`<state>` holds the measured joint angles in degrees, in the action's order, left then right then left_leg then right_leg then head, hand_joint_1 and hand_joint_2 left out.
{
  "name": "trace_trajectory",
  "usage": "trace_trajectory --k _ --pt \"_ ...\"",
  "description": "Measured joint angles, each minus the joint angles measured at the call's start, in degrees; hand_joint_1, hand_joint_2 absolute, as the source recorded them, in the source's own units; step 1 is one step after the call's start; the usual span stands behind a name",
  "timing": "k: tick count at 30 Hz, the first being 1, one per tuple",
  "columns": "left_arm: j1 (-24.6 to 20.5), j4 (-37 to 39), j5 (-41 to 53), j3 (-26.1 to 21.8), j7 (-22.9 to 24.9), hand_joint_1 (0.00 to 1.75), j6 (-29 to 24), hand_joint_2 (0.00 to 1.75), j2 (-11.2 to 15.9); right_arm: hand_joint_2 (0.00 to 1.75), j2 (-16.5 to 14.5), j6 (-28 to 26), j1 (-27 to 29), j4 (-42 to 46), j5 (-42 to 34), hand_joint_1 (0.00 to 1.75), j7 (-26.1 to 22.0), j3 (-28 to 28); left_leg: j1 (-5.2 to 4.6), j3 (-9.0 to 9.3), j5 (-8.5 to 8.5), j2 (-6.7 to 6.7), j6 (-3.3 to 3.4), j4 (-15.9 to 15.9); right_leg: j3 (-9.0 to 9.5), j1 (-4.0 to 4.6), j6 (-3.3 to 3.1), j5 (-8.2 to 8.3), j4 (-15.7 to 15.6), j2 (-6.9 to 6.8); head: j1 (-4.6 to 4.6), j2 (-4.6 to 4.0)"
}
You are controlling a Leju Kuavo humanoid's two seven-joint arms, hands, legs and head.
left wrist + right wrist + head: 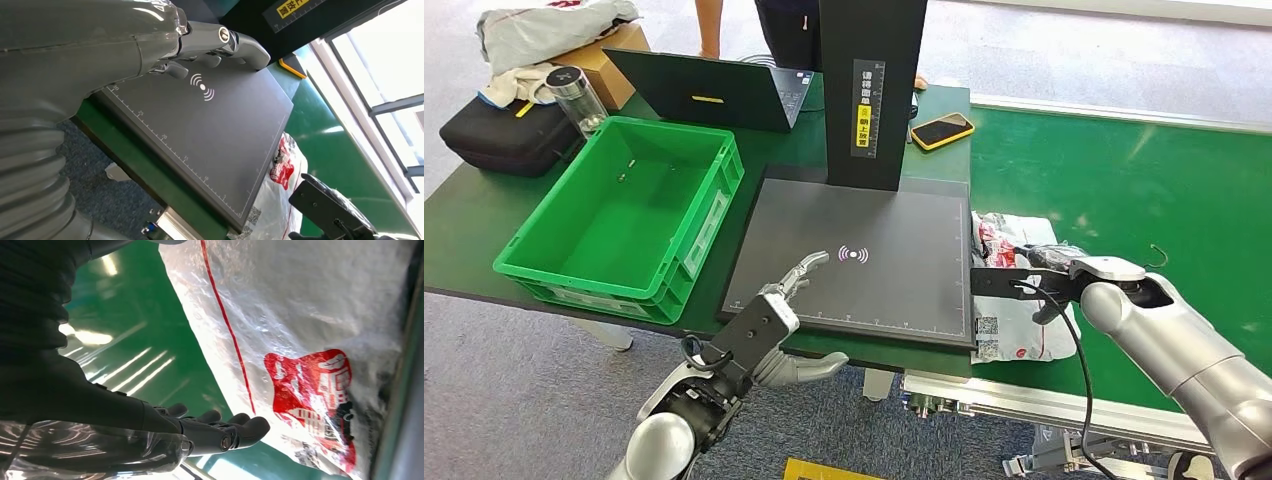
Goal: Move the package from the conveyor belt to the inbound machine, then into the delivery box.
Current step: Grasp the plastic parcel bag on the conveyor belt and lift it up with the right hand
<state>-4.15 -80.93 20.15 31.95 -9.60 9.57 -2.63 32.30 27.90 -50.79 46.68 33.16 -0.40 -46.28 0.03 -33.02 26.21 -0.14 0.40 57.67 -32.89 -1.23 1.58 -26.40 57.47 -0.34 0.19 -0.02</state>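
Note:
The package (1014, 305), a white plastic bag with red print, lies on the green conveyor belt (1124, 190) against the right edge of the inbound machine's black plate (874, 290). My right hand (1042, 285) hovers just over the bag. In the right wrist view its fingers (220, 432) are stretched out beside the package (300, 340), holding nothing. My left hand (789, 330) floats over the plate's front left corner with fingers apart and empty. The left wrist view shows that hand (210, 45) above the plate (210, 130) and the package (280, 175) beyond it.
An empty green crate (624, 215) stands left of the plate. The machine's black column (869, 90) rises at the plate's back edge. A phone (942, 130), a laptop (714, 90) and a black case (504, 135) lie further back. A person (714, 20) stands behind the table.

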Motion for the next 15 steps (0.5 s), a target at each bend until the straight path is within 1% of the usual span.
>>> trace_trajectory --k 9,15 --pt "0.00 0.18 0.00 0.00 0.00 0.00 -0.03 1.75 0.01 1.75 -0.61 0.84 -1.15 -4.97 -0.02 0.00 0.22 -2.56 0.00 0.00 0.00 0.00 0.00 0.00 -0.01 0.00 0.00 0.00 0.00 0.00 -0.01 -0.02" --pt "-0.18 0.26 0.00 0.08 0.01 0.00 -0.04 1.75 0.01 1.75 -1.12 1.07 -1.15 -8.10 -0.12 0.00 -0.82 -4.01 0.00 0.00 0.00 0.00 0.00 0.00 0.00 0.00 0.00 0.00 0.00 0.00 0.00 -0.02"
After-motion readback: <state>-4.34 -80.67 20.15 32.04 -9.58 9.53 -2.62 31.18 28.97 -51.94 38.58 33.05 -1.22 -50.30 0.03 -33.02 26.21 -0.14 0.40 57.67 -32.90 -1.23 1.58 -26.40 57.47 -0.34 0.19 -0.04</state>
